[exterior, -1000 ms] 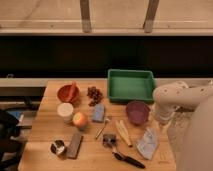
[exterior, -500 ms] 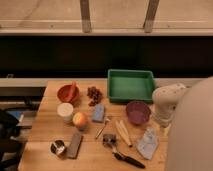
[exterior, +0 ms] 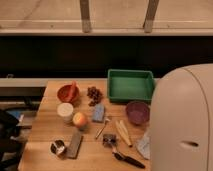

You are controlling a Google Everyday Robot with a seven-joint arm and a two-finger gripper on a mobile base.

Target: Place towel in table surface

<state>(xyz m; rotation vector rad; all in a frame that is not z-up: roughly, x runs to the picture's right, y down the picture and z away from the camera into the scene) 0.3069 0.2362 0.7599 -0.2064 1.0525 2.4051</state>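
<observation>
The towel (exterior: 144, 146) lies on the bench (exterior: 50, 131) near its front right corner, at about 5 o'clock from the purple bowl (exterior: 137, 111). Only a pale gray strip of it shows. That strip seems to run from 12 o'clock to 6 o'clock. The big white arm (exterior: 182, 120) covers the rest, at 3 o'clock from the towel. The gripper is out of sight, so I cannot tell if it is open or closed. A black brush (exterior: 127, 159) lies at 7 o'clock from the towel.
</observation>
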